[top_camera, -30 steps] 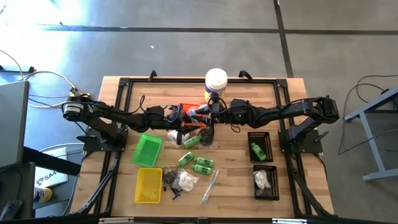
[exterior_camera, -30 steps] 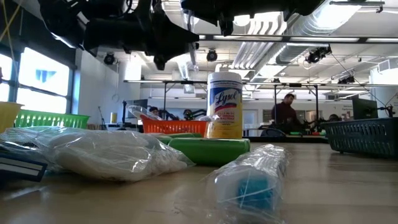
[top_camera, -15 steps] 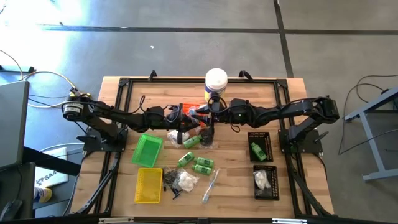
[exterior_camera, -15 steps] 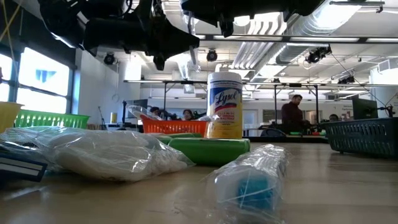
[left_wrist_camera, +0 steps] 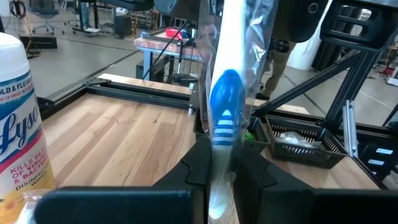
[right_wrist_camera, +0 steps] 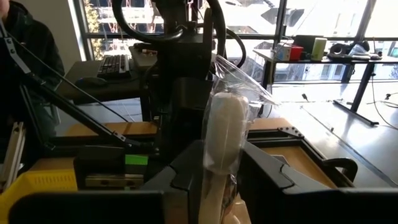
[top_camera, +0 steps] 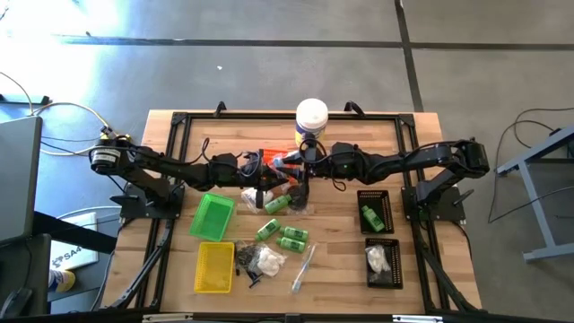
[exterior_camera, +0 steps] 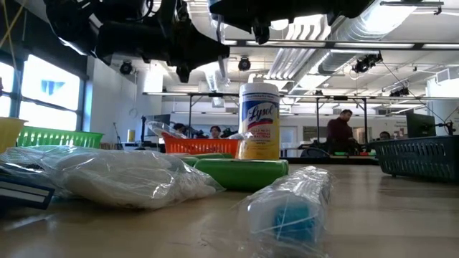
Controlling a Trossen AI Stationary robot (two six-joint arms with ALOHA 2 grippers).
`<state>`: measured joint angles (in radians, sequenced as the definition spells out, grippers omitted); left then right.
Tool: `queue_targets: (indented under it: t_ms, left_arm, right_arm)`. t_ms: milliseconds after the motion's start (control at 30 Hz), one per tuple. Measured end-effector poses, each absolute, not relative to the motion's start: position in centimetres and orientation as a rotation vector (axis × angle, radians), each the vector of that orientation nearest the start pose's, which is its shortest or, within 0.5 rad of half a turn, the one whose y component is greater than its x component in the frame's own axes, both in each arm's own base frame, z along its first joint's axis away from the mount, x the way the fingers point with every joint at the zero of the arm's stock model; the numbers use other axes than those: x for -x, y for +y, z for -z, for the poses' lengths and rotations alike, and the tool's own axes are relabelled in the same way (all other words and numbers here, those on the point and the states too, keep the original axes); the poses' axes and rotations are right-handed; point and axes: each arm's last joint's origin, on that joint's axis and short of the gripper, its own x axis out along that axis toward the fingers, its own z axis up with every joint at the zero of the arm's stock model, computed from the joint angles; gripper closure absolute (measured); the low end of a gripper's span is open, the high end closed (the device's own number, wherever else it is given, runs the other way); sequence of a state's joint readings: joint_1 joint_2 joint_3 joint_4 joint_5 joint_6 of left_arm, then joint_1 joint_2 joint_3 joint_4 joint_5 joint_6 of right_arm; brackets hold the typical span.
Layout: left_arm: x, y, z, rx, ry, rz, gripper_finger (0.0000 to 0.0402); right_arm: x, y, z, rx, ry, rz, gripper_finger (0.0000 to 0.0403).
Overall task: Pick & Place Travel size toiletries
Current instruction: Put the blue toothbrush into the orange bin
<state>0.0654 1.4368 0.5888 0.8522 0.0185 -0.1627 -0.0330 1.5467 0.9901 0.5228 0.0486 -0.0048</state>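
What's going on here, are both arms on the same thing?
Yes. The left hand and right hand meet above the middle of the table, both gripping one clear-wrapped toothbrush, apparently a handover. The left hand is shut on it; the right hand's fingers bracket its other end. More toiletries lie loose below, and two black trays already hold some. The Lysol canister stands behind.

Open industrial lab or workshop: exposed ceiling ducts, concrete floor, metal-framed benches, wooden worktop, people in background.
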Motion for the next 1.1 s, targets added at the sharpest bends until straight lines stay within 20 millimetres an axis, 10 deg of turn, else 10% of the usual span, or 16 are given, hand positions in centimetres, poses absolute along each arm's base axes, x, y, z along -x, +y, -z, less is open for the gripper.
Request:
queue_targets:
  t_ms: [633,1100]
  left_arm:
    - [-28.6,2.9,-21.6,0.136,0.054,-0.067,0.0372]
    - [-27.2,8.4,-19.9,-0.064,0.238,-0.122,0.0372]
  right_arm:
    - [-31.1,-1.4,-32.1,0.003,0.078,0.161,0.0085]
    - [-28.2,-1.3,-33.2,-0.023,0.189,0.168,0.0088]
